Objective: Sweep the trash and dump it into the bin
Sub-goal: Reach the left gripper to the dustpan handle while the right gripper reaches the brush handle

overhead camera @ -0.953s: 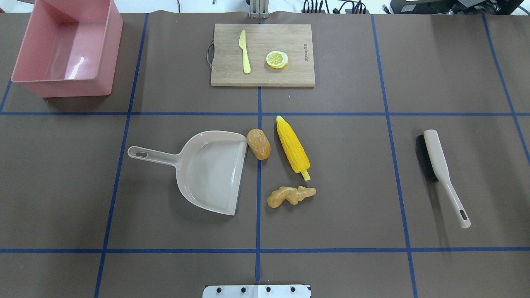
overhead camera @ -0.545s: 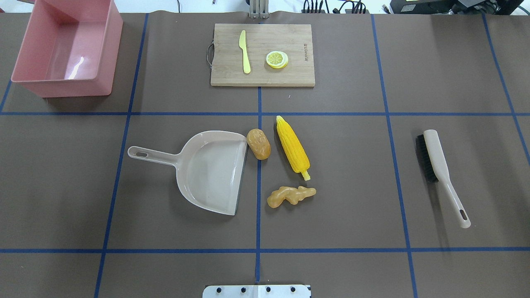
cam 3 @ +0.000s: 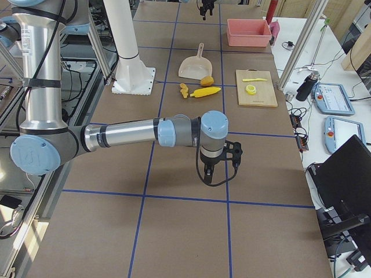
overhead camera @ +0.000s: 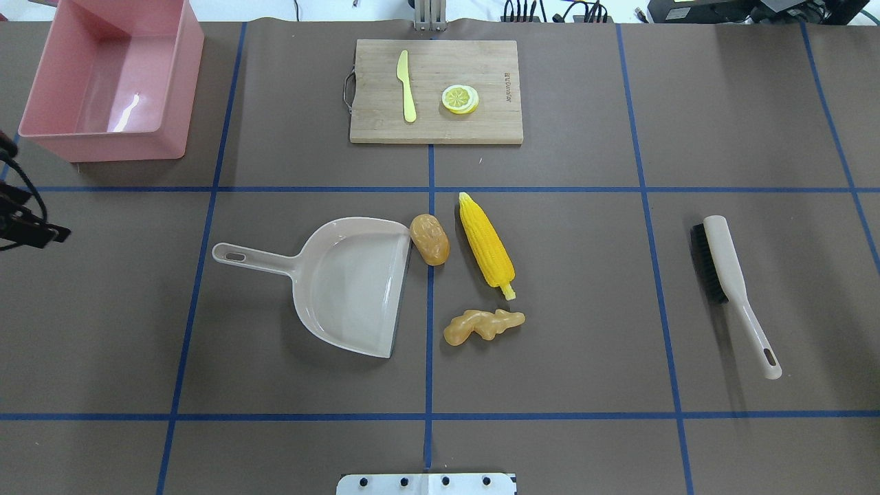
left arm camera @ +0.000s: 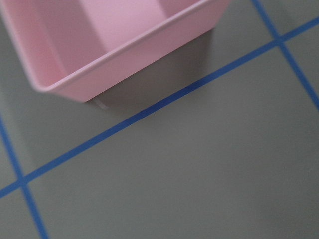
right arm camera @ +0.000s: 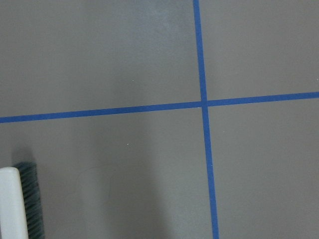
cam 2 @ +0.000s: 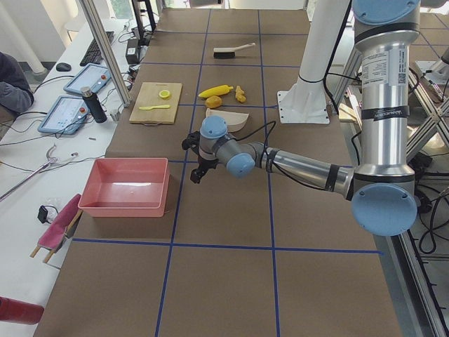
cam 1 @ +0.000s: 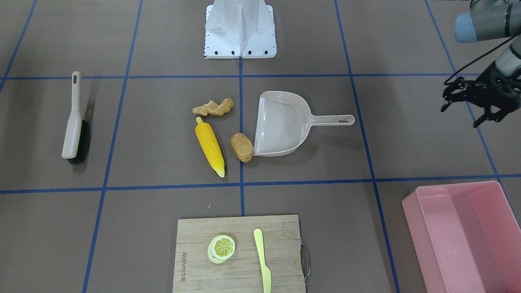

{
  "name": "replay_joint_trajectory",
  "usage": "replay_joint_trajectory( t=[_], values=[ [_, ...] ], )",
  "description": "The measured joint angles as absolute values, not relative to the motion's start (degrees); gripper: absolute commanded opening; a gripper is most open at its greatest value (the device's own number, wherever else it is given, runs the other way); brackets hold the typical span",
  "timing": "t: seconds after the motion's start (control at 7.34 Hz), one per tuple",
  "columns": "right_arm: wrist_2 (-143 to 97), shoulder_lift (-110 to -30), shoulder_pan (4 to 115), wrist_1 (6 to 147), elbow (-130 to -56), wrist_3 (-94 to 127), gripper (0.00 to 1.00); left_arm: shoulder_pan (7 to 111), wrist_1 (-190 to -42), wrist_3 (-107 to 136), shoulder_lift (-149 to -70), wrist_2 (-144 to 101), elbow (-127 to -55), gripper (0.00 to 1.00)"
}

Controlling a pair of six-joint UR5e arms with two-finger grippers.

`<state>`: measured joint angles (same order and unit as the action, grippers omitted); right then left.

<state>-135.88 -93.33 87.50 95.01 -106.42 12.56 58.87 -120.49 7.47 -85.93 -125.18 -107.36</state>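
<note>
Where the front-facing view looks down, the left gripper (cam 1: 460,116) hangs with fingers spread near the picture's right edge. Overhead, the long yellow corn (overhead camera: 486,244), brown oval potato (overhead camera: 430,238) and knobbly tan ginger (overhead camera: 481,324) lie mid-desk beside the dustpan (overhead camera: 350,289). The smooth pink bin (overhead camera: 103,146) sits at the far left corner. In the right-end view, the right gripper (cam 3: 221,159) hangs open above the desk.

The brown surface (overhead camera: 584,330) bears a blue line grid, the bin (overhead camera: 117,146) is pink, the corn cob (overhead camera: 486,238) yellow with kernel rows, the potato (overhead camera: 430,238) brown, the ginger root (overhead camera: 481,325) tan, the dustpan (overhead camera: 350,285) beige, the brush (overhead camera: 730,275) beige with black bristles, the board (overhead camera: 385,124) pale wood grain, its lemon slice (overhead camera: 460,98) and knife (overhead camera: 407,86) yellow.
</note>
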Motion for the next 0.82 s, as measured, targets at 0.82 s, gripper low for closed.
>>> replay_joint_trajectory(
  t=[0.82],
  values=[
    [-126.54, -98.84, 57.66, 91.08, -124.31, 44.05, 1.00, 36.76, -123.01, -9.12, -88.80, -113.49, -117.02, 0.99]
  ],
)
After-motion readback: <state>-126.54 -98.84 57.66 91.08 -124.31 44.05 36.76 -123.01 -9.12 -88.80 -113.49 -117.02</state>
